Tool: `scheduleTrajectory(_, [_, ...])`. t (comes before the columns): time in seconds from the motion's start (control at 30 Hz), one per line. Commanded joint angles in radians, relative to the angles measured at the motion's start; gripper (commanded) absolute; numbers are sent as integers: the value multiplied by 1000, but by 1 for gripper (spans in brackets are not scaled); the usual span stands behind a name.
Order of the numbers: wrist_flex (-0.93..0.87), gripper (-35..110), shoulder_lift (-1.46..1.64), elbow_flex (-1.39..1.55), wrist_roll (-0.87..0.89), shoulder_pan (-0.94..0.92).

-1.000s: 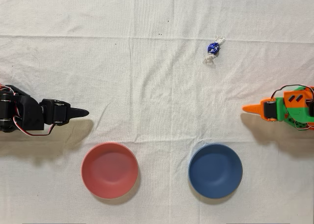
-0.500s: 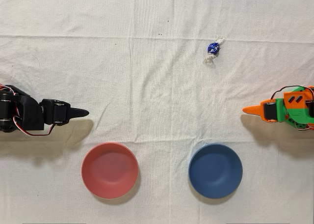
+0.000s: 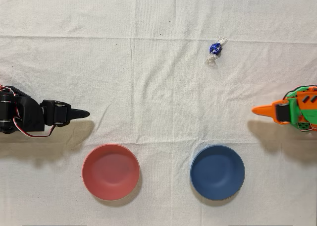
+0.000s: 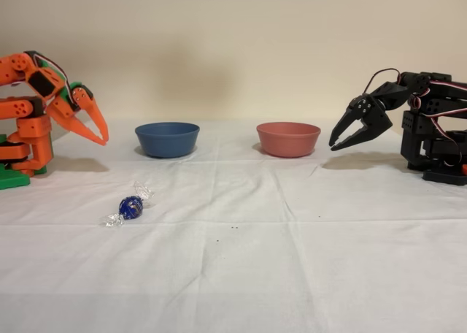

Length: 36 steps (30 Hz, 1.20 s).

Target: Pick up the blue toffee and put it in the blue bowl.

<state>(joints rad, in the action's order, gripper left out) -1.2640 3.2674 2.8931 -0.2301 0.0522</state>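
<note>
The blue toffee [image 3: 215, 48] lies on the white cloth, its clear ends twisted; in the fixed view the blue toffee [image 4: 131, 207] sits in front of the bowls, at the left. The blue bowl [image 3: 217, 172] stands empty near the cloth's lower edge in the overhead view, and the blue bowl [image 4: 167, 139] is at the back left in the fixed view. My orange gripper [image 3: 256, 109] is shut and holds nothing, at the right edge, well apart from toffee and bowl. In the fixed view my gripper [image 4: 103, 139] hangs above the cloth at the far left, tips pointing down.
A pink-red bowl [image 3: 110, 171] stands empty to the left of the blue one; in the fixed view the pink-red bowl [image 4: 288, 139] is to its right. The idle black arm [image 3: 34, 117] rests at the left edge. The cloth is wrinkled.
My orange gripper has drawn back a little toward the right edge in the overhead view. The toffee and bowls have not moved.
</note>
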Motion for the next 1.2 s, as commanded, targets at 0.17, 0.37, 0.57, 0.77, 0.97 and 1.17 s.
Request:
scheduleTrajectory(0.17, [-74, 0, -262, -301, -26, -75])
scheduleTrajectory(0.37, [-75, 0, -485, -480, 14, -138])
scheduleTrajectory(0.57, [-71, 0, -669, -650, 146, -252])
scheduleTrajectory(0.77, [-46, 0, -830, -759, 80, -396])
scheduleTrajectory(0.97, [20, 0, -977, -830, 97, -532])
scheduleTrajectory(1.17, [67, 0, -1120, -897, 51, -647])
